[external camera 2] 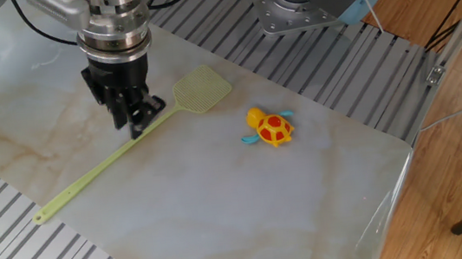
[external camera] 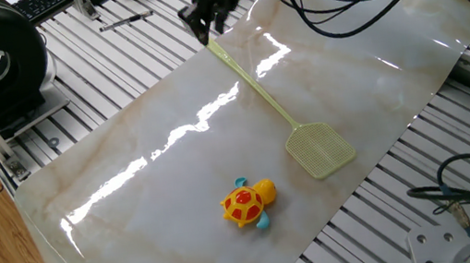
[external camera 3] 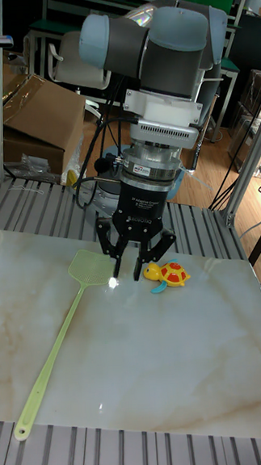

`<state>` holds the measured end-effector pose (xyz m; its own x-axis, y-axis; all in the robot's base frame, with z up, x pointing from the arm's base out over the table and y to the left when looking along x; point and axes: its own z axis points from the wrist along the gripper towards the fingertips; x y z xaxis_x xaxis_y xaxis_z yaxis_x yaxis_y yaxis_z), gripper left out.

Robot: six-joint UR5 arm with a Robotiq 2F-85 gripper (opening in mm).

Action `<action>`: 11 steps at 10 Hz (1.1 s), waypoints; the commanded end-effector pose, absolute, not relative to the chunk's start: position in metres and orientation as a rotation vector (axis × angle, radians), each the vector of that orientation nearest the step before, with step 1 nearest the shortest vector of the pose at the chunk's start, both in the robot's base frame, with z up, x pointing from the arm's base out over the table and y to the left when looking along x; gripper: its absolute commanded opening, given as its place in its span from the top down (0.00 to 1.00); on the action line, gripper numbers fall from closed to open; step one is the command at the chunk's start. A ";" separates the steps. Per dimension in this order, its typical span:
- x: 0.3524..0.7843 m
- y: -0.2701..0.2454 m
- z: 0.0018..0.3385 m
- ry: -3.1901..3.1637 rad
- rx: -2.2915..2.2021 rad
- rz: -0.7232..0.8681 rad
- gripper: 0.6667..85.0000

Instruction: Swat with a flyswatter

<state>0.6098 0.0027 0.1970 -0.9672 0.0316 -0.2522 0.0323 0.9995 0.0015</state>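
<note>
Your gripper (external camera 2: pixel 132 126) hangs above the bench (external camera 2: pixel 223 209) with its fingers parted and nothing between them. In the tall fixed view the jaws spread clearly and point straight down. It sits over the handle of the flyswatter (external camera 2: pixel 120 155), roughly a third of the way along from the mesh head, and stands well above the handle.

The flyswatter lies flat on the marble sheet, its head toward the bench's edge nearest the robot base and its handle tip close to the opposite edge. The toy turtle (external camera 2: pixel 270 128) rests near the head, apart from it.

Risks, as a judgement:
- The handle is thin and lies flush on a hard, glossy surface. If you descend too far, the fingertips strike the bench. Stop too high, and the fingers will shut on air.
- The fingers must straddle the handle across its width. If they are turned along it, they will push it aside rather than pinch it.
- A grasp this near the head leaves a long tail of handle. It may pivot in the fingers or drag on the bench when lifted.
- The slick surface lets the flyswatter skate away under any glancing touch.
</note>
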 end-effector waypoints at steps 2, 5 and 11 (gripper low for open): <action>0.625 0.005 0.203 2.819 0.064 0.010 0.99; 0.625 0.005 0.203 2.820 0.068 0.011 0.99; 0.617 0.008 0.204 2.852 0.132 0.042 0.83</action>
<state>0.6207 0.0045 0.2015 -0.9525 0.0665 -0.2970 0.0647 0.9978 0.0158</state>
